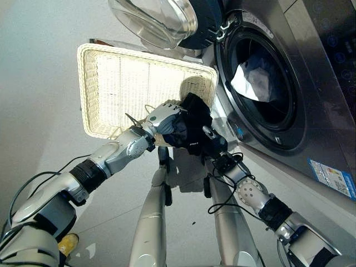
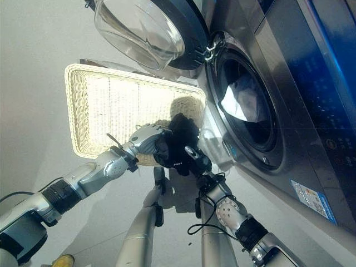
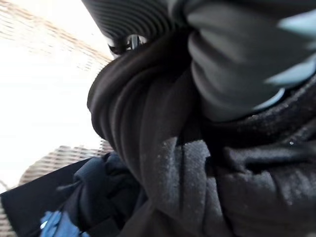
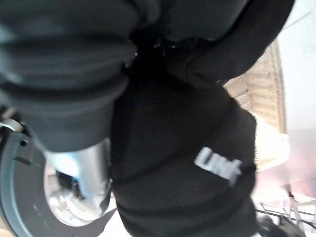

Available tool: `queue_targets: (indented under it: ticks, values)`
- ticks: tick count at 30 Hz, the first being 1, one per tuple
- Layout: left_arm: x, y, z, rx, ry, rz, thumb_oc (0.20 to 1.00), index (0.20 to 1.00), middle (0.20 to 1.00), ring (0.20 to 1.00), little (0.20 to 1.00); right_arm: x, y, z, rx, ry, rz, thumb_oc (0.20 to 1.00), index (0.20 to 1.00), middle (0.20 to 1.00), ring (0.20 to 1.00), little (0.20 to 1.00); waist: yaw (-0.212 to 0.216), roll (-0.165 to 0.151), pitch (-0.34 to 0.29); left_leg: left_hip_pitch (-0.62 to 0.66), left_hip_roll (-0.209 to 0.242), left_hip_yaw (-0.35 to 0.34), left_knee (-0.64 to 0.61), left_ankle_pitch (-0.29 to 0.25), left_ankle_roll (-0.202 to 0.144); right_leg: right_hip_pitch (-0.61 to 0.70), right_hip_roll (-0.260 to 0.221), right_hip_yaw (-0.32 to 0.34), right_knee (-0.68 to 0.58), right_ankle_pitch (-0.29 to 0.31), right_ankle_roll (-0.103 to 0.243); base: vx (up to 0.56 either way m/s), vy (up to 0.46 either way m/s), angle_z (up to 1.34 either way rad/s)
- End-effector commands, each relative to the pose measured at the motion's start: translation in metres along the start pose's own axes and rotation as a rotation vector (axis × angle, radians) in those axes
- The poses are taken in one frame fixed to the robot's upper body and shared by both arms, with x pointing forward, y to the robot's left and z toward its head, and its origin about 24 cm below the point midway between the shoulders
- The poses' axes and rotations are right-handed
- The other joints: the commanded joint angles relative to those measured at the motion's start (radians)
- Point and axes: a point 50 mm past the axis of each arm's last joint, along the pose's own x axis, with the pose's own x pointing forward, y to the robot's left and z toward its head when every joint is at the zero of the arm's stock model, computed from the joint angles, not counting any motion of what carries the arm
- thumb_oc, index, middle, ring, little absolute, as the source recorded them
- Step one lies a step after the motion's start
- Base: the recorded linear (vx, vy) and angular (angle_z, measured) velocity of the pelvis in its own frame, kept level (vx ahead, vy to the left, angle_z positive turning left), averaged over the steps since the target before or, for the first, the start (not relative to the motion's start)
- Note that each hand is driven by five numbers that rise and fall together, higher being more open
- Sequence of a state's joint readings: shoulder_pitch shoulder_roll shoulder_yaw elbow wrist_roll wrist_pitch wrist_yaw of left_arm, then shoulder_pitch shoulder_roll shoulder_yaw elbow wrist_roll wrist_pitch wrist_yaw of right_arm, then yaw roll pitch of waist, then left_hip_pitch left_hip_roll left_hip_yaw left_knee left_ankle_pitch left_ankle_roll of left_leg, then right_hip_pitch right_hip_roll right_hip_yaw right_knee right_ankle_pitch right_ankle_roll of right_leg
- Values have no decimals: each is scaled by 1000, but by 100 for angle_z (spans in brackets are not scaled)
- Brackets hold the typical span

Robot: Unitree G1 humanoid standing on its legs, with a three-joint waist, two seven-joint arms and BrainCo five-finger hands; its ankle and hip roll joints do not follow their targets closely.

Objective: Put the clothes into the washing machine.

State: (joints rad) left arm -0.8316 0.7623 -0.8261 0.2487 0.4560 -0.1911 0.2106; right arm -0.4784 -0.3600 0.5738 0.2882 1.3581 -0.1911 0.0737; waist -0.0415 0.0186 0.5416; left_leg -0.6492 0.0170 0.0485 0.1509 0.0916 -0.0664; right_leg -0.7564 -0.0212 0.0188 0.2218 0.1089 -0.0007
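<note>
Left hand, with the right hand [image 1: 210,139] open beside it, clutches a bundled black garment [image 1: 192,130] above the basket [image 1: 111,83], likely to carry it into the open drum [image 1: 258,83].

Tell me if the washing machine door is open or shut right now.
Open. The washing machine door is swung away from the drum opening, and a white cloth lies uncovered inside the drum.

1. Likely a home laundry corner, though walls stay out of sight.
2. Front-loading washing machine [image 1: 289,94] just beyond the hands, glass door [image 1: 161,19] swung open.
3. Wicker basket [image 1: 111,83] beside it on plain floor [image 1: 39,111].
</note>
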Motion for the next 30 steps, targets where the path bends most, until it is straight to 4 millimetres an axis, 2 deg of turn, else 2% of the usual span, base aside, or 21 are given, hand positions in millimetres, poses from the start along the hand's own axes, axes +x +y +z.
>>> queue_targets:
  ticks: [1, 2, 4, 7, 14, 22, 28, 29, 30]
  values:
    - [-3, -5, 37, 7, -201, -4, 200, 200, 200, 200, 200, 10, 31, 6, -21, -32, 122, 1000, 1000, 1000, 1000, 1000, -22, 41, -22, -38, -80, 4, 21, -6, 30, 6, 27, -73, 38, -50, 73, 0, 0, 0]
    - [-4, -7, 38, 6, -204, -11, 200, 200, 200, 200, 200, 9, 29, 4, -27, -21, 118, 1000, 1000, 1000, 1000, 1000, -22, 41, -22, -27, -80, 3, 23, -16, 30, 14, 26, -72, 43, -61, 73, 0, 0, 0]
    - [0, -6, 41, 30, -233, -25, 200, 200, 200, 200, 200, 9, 28, -9, -158, 135, 155, 1000, 1000, 1000, 1000, 1000, -26, 37, -22, -28, -81, -6, 24, -17, 32, 11, 31, -58, 42, -57, 74, 0, 0, 0]
    - [2, 0, 42, 56, -254, -31, 200, 200, 200, 200, 200, 6, 25, -14, -229, 261, 202, 1000, 1000, 1000, 1000, 1000, -26, 28, -22, -33, -83, -15, 21, -8, 35, 4, 33, -50, 33, -40, 76, -2, -29, 0]
    - [8, 9, 41, 94, -254, -36, 200, 200, 200, 200, 200, -1, 29, -24, -223, 451, 311, 1000, 1000, 1000, 1000, 1000, -30, -9, -22, -31, -86, -35, 17, -7, 35, 5, 44, -38, 12, -17, 81, 3, -59, 2]
    - [14, 10, 41, 107, -230, -43, 200, 200, 200, 200, 200, -8, 40, -37, -152, 545, 388, 1000, 1000, 1000, 1000, 1000, -34, -24, -22, -45, -84, -46, 18, -3, 30, -2, 46, -32, 2, -9, 81, 2, -8, 0]
    - [17, 9, 42, 90, -222, -39, 200, 200, 200, 200, 200, -7, 47, -38, -137, 517, 415, 1000, 1000, 1000, 1000, 1000, -36, -29, -22, -53, -81, -46, 14, 1, 27, -8, 43, -38, -5, -3, 82, 2, -4, -1]
    - [17, 8, 43, 85, -223, -39, 200, 200, 200, 200, 200, -7, 48, -37, -127, 500, 425, 680, 680, 680, 680, 680, -35, -29, -22, -57, -81, -45, 11, 3, 26, -12, 42, -40, -7, -1, 82, 0, 0, 0]
    - [17, 8, 44, 83, -225, -39, 200, 200, 200, 200, 200, -6, 49, -36, -121, 490, 426, 416, 416, 416, 416, 416, -35, -29, -22, -58, -82, -45, 11, 3, 26, -13, 42, -41, -7, -1, 83, 0, 0, 0]
